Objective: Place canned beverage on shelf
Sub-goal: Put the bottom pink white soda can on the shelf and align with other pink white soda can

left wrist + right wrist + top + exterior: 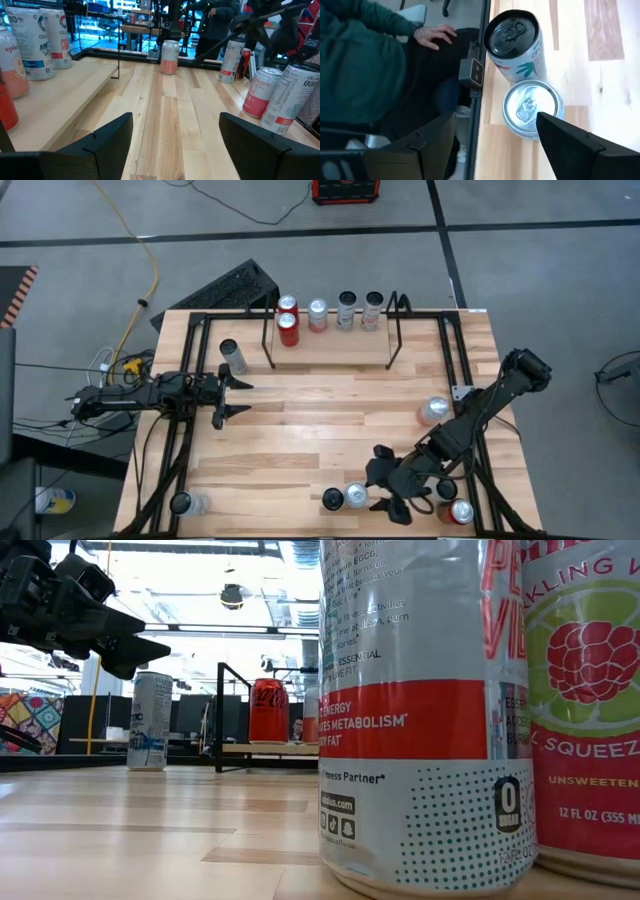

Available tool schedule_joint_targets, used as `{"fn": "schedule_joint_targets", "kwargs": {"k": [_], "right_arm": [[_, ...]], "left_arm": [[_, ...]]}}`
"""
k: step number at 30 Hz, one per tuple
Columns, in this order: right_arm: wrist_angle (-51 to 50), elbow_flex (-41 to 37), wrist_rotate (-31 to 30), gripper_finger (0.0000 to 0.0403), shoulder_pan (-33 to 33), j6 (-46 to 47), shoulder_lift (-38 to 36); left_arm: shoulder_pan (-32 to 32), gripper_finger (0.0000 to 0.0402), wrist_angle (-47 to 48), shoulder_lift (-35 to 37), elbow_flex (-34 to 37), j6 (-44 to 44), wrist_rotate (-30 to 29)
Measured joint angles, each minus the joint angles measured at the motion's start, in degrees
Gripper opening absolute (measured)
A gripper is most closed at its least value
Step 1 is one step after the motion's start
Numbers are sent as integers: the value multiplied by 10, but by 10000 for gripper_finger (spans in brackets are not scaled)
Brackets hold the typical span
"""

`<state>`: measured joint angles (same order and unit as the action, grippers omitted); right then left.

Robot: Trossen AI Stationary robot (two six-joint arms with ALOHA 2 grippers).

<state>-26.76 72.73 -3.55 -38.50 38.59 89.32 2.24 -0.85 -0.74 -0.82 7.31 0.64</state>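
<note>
At the near edge of the table [300, 450], the right gripper [392, 488] is seen hovering just above two upright cans, its jaws spread wide and empty. The silver-topped can [531, 107] lies between the dark fingers in the right wrist view, with a black-topped can [514, 42] touching it; a seated person's hand [434, 34] shows beyond the table edge. In the low view these two cans fill the foreground: a white and red can and one printed with a raspberry.

Farther back, the left gripper [228, 398] is held over bare wood at the left side, jaws wide apart, nothing gripped. A lone can [232, 355] stands just beyond it.

At the far edge, the shelf [330, 330] is seen as a low wooden board with two upright end brackets. Five cans stand on it: two red and three silver.
</note>
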Motion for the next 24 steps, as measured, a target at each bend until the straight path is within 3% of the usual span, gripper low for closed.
{"fn": "schedule_joint_targets", "kwargs": {"k": [12,24], "right_arm": [[-44,0,-45,306,-12,-101,16],[35,0,-90,306,-9,-206,76]], "left_arm": [[0,282,0,0,0,0,0],[0,282,0,0,0,0,0]]}}
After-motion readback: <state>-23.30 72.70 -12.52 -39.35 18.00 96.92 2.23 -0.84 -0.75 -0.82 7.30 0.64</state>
